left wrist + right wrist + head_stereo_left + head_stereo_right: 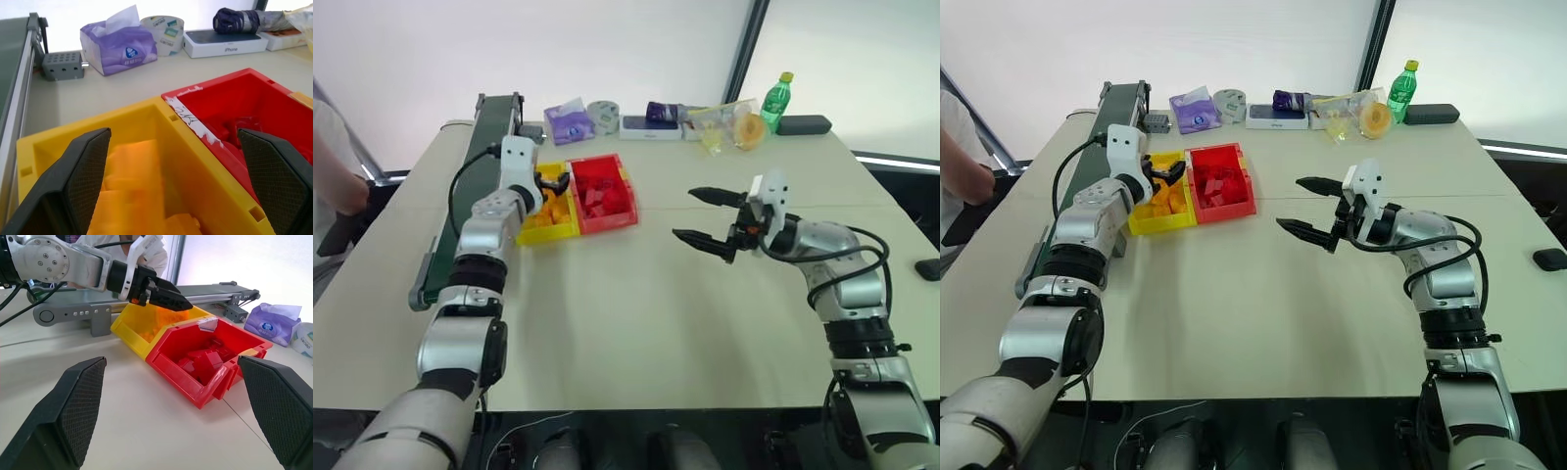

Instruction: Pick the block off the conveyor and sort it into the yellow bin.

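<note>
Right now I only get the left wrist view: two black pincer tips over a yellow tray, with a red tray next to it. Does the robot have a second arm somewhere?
Observer: Yes. The right pincer hangs open in the air, off to the right of the red tray, and it holds nothing.
Operator: Is anybody standing near the machine?
Observer: A person shows at the left edge of the head views, on the far side of the conveyor.
Operator: Is there anything to drink around?
Observer: A green bottle with a yellow cap stands upright at the far edge.
</note>
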### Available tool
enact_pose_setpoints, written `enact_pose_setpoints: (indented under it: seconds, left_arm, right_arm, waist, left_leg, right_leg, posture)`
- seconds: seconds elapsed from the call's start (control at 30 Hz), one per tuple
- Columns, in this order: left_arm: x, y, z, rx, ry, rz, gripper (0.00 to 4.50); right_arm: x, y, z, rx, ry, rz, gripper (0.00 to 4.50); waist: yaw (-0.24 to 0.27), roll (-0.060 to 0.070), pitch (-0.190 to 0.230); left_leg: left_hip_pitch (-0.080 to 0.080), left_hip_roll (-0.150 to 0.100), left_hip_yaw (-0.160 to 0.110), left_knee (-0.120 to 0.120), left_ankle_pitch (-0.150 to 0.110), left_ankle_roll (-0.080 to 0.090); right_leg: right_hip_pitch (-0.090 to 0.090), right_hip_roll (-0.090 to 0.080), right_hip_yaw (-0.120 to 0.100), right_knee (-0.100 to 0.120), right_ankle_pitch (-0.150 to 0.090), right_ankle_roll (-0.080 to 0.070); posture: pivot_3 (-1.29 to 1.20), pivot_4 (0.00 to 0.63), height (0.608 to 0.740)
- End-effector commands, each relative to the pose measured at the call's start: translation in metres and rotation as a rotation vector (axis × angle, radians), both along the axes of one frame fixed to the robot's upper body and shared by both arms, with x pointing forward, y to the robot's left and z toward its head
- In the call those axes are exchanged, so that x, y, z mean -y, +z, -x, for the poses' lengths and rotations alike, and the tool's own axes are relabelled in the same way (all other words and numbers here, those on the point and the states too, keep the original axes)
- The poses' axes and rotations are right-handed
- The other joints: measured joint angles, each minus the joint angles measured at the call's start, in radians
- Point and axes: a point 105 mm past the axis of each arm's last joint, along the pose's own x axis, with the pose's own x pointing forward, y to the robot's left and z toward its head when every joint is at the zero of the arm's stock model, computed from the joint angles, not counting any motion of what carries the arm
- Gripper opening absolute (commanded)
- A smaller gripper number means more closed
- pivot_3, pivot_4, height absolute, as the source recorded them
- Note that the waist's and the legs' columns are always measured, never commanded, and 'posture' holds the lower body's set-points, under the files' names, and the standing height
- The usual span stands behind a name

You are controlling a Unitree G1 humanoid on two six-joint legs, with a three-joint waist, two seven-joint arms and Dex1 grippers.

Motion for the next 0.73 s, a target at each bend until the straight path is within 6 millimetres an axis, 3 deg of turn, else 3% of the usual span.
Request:
enact_pose_setpoints:
  seconds: [0.03, 0.23, 0.4, 0.47, 0.57, 0.63, 0.73]
  left_arm:
    - [-0.02, 0.045, 0.008, 0.155, 0.026, -0.014, 4.48]
    - [-0.034, 0.071, 0.044, 0.266, -0.074, -0.027, 4.48]
    - [-0.06, 0.048, 0.128, 0.179, -0.265, -0.119, 4.48]
    - [-0.075, 0.042, 0.149, 0.142, -0.247, -0.118, 4.48]
    - [-0.122, 0.024, 0.181, 0.042, -0.103, -0.169, 4.48]
    - [-0.142, 0.015, 0.201, 0.013, -0.047, -0.183, 4.48]
    - [-0.15, 0.012, 0.215, 0.032, -0.022, -0.177, 4.48]
  right_arm:
    - [0.001, 0.017, 0.004, 0.066, 0.01, -0.019, 4.5]
    - [-0.001, 0.017, 0.004, 0.064, 0.023, -0.014, 4.5]
    - [0.004, 0.014, 0.003, 0.052, 0.037, 0.011, 4.5]
    - [0.006, 0.014, 0.003, 0.051, 0.04, 0.019, 4.5]
    - [0.009, 0.016, 0.002, 0.052, 0.04, 0.027, 4.5]
    - [0.011, 0.016, 0.001, 0.051, 0.04, 0.03, 4.5]
    - [0.01, 0.015, 0.0, 0.046, 0.044, 0.031, 4.5]
  waist:
    - [0.0, 0.0, 0.0]
    - [0.001, 0.0, 0.0]
    - [-0.026, 0.001, 0.0]
    - [-0.024, 0.0, 0.0]
    - [-0.024, 0.0, 0.0]
    - [-0.023, 0.001, 0.0]
    - [-0.019, 0.001, 0.0]
  left_leg:
    - [0.0, 0.0, 0.0, 0.0, 0.0, 0.0]
    - [0.0, 0.0, 0.0, 0.0, 0.0, 0.0]
    - [0.0, 0.003, 0.0, -0.002, 0.0, 0.0]
    - [0.0, 0.004, 0.0, -0.001, 0.0, -0.001]
    - [0.0, 0.004, -0.001, 0.0, 0.0, -0.001]
    - [0.0, 0.003, -0.001, -0.001, 0.0, -0.001]
    - [0.001, 0.003, -0.002, -0.001, 0.0, -0.001]
  right_leg:
    - [0.0, 0.0, 0.0, 0.0, 0.0, 0.0]
    - [0.0, 0.0, 0.0, 0.0, 0.0, 0.0]
    - [-0.001, -0.001, 0.002, 0.0, 0.0, 0.0]
    - [-0.001, -0.001, 0.002, 0.001, 0.0, 0.0]
    - [0.0, -0.002, 0.002, 0.001, 0.0, 0.0]
    - [0.0, -0.002, 0.002, 0.001, 0.0, 0.0]
    - [0.001, -0.003, 0.001, 0.0, 0.0, -0.001]
  posture:
    - [0.0, 0.15, 0.74]
    - [0.0, 0.15, 0.74]
    - [0.0, 0.15, 0.74]
    - [0.0, 0.15, 0.74]
    - [0.0, 0.15, 0.74]
    - [0.0, 0.15, 0.74]
    - [0.0, 0.15, 0.74]
